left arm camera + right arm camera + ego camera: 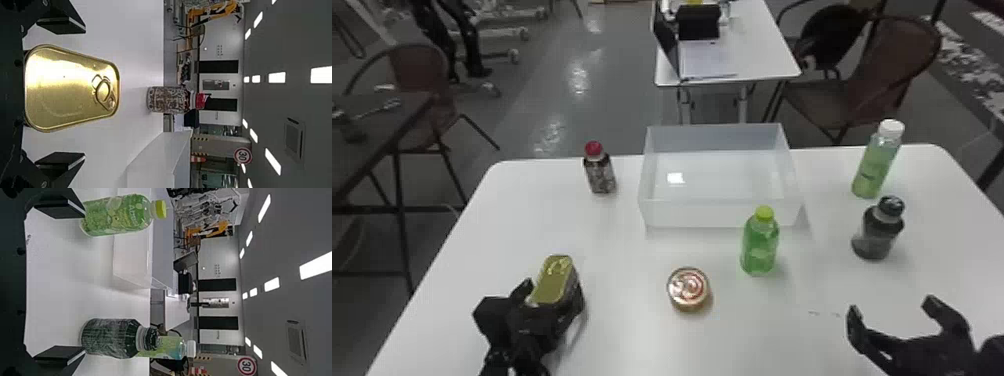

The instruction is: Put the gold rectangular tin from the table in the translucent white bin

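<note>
At the table's left, my left gripper is around the gold rectangular tin. In the left wrist view the tin, with its pull ring, lies between the spread fingers of my left gripper, a gap showing on either side. The translucent white bin stands at the table's far edge in the head view; its wall shows in the left wrist view. My right gripper is parked open at the right, and in the right wrist view my right gripper holds nothing.
A red-capped bottle stands left of the bin, a green bottle before its near wall. A round can sits mid-table. To the right are a dark bottle and a white-capped green bottle.
</note>
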Controlling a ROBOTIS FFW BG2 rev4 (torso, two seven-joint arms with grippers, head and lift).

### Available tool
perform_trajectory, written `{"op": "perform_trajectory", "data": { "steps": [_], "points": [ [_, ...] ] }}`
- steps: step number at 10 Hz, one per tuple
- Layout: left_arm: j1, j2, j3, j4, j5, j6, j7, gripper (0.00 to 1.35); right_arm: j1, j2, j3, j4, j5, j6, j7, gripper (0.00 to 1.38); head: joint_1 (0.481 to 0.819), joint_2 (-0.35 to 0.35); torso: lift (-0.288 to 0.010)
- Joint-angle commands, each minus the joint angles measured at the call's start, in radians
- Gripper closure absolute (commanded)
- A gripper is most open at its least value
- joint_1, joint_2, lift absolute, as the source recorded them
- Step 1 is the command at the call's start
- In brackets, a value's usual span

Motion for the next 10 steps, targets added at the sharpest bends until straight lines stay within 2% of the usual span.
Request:
{"op": "perform_trajectory", "data": {
  "steps": [1,2,5,8,10],
  "points": [
    [-0.018,-0.003,0.019,0.043,-0.011,-0.007,-0.02,0.73,-0.004,0.006,0.0,0.005,0.001,0.0,0.001,0.08,0.695,0.141,-0.091],
    [-0.021,-0.003,0.022,0.046,-0.03,0.015,-0.02,0.81,-0.004,0.009,0.0,0.008,0.001,0.0,0.001,0.08,0.695,0.145,-0.091],
    [-0.03,-0.003,0.027,0.048,-0.036,-0.011,-0.023,0.83,-0.005,0.009,-0.002,0.009,-0.001,0.0,0.006,0.08,0.695,0.151,-0.091],
    [-0.04,-0.003,-0.005,-0.081,-0.022,0.013,-0.039,0.83,-0.005,0.007,-0.002,0.012,-0.004,0.0,0.009,0.08,0.695,0.143,-0.091],
    [-0.093,-0.003,-0.057,-0.139,0.001,0.05,-0.088,0.83,-0.007,0.006,-0.003,0.014,-0.006,0.0,0.01,0.08,0.695,0.115,-0.091]
  ]
}}
